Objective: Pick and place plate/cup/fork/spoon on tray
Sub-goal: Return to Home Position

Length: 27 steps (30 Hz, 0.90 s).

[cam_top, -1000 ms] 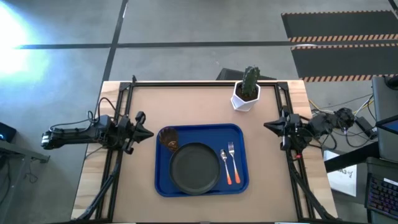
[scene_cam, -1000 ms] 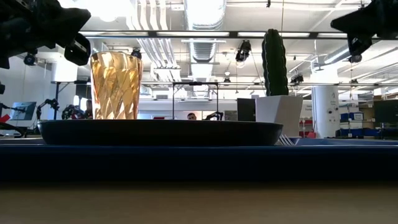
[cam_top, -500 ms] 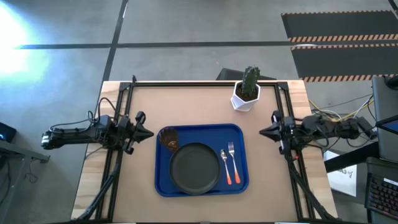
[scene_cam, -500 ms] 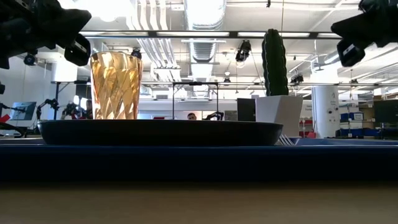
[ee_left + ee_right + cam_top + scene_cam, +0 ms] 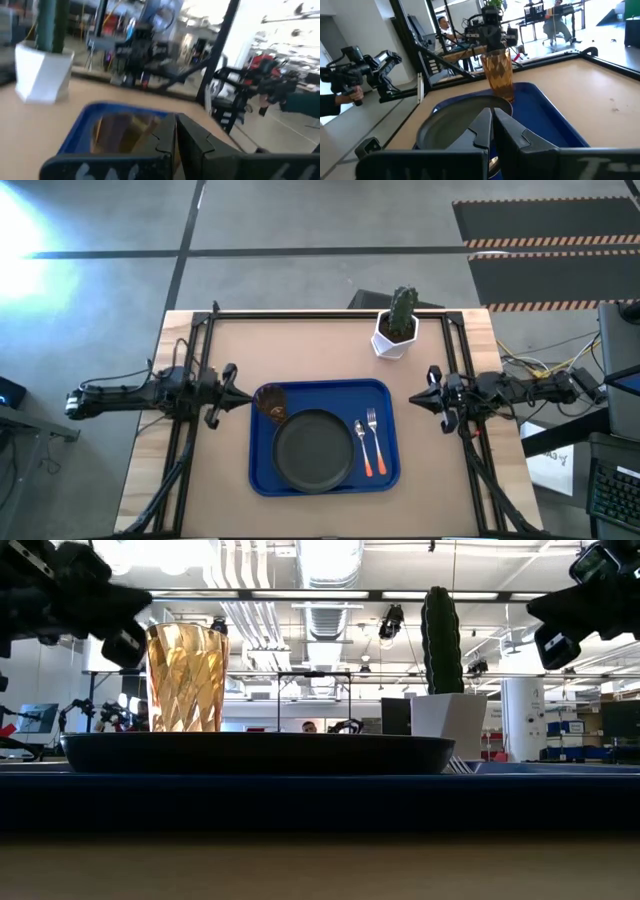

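Closed and empty, the left tool [image 5: 240,396] hangs above the desk [image 5: 300,345] at the left-centre of the high view, just off the left edge of the large rectangular blue plastic tray [image 5: 388,396] and not touching it. Closest to it, in the tray's upper left corner, stands the small translucent amber-brown cup [image 5: 271,402]. The right tool [image 5: 415,397], its fingers likewise pressed together on nothing, hangs at the right-centre, just beyond the tray's right edge, with its tip pointing at the tray.

The round dark grey plate [image 5: 314,449] lies in the tray's lower middle, right beside the cup. To the right of the plate, the small silver-bowled spoon [image 5: 362,438] and the small silver-tined fork [image 5: 374,430] lie side by side, their orange-red handles toward the bottom of the frame. The fork is the nearer one to the right tool. A white pot [image 5: 393,343] with a green cactus [image 5: 403,308] stands on the desk above the tray's upper right corner.
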Tool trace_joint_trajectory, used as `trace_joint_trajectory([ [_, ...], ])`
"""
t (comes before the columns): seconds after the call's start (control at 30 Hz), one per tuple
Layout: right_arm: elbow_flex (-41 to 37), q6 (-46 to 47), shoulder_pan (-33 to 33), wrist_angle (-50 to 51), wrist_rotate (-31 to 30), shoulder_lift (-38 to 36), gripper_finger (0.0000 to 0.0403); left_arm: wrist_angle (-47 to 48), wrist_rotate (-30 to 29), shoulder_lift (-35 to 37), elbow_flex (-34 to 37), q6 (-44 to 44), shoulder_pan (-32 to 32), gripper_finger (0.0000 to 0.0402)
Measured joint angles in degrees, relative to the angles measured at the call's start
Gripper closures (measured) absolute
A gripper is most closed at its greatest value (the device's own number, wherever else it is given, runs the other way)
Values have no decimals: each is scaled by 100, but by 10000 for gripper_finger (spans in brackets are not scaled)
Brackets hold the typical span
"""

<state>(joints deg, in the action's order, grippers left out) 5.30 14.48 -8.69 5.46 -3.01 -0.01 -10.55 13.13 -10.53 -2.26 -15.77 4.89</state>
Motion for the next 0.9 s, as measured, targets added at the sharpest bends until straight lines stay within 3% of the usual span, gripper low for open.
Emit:
trace_joint_trajectory([
  [0.17,-10,-3,0,-4,-1,2,394,93,-79,-120,0,53,1,402],
  [0.37,-225,0,0,-80,-241,0,394,94,-601,-134,0,413,1,402],
  [0.9,-273,-169,236,-215,-492,55,394,114,-952,-142,9,593,1,402],
])
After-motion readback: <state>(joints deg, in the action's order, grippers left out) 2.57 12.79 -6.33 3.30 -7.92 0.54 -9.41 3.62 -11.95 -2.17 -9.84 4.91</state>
